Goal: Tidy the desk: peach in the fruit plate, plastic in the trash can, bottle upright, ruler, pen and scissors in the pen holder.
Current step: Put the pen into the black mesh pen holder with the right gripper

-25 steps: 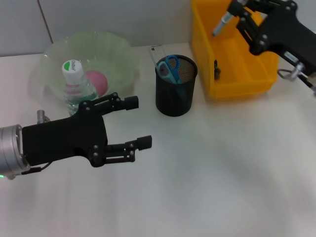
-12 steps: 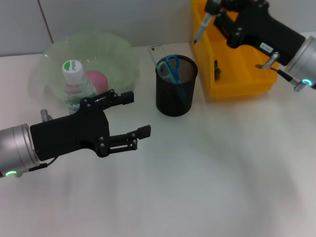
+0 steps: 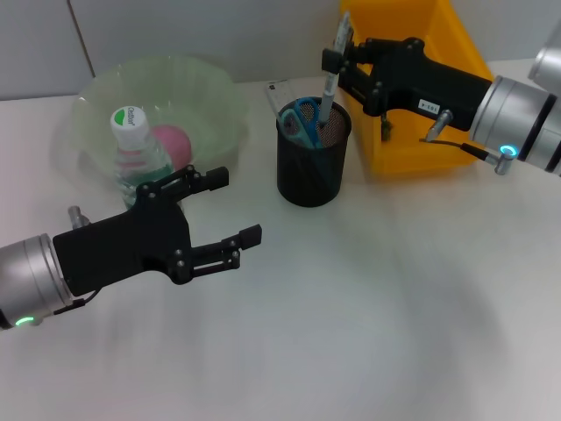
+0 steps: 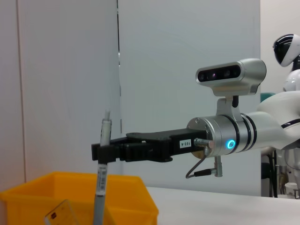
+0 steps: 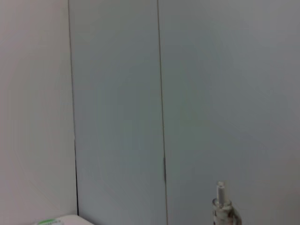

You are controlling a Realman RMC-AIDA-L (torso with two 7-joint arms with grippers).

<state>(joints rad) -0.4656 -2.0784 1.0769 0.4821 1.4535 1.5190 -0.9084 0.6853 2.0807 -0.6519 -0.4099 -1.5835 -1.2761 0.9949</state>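
The step in hand is the pen: the right gripper point(image 3: 337, 60) is clamped on the upper part of a grey pen point(image 3: 328, 81) and holds it nearly upright over the black mesh pen holder point(image 3: 312, 153), with the pen's lower end at or just inside the holder's rim; how deep the tip sits cannot be told. From the left wrist view the same right gripper point(image 4: 104, 152) is seen side-on, pinching the pen point(image 4: 100, 185) in front of the yellow bin point(image 4: 75, 199). To my judgement the next move calls for lowering the pen a little further so the tip clears the blue-handled scissors point(image 3: 300, 119) already standing in the holder, then parting the fingers so it drops in without tipping the holder. The left gripper point(image 3: 226, 213) is held level well above the table near the fruit plate with its fingers wide apart and nothing between them; it appears idle. Counting what shows: one pen, one pair of scissors, one clear ruler point(image 3: 279, 95) leaning at the back of the holder, one pen holder, one yellow bin, one pale green fruit plate point(image 3: 210, 96), one pink peach point(image 3: 171, 142) lying in that plate, and one plastic bottle point(image 3: 136, 153) with a white and green cap standing upright just in front of the peach. With the ruler and scissors in the holder, the peach in the plate and the bottle upright, the pen looks to be the last item outstanding.
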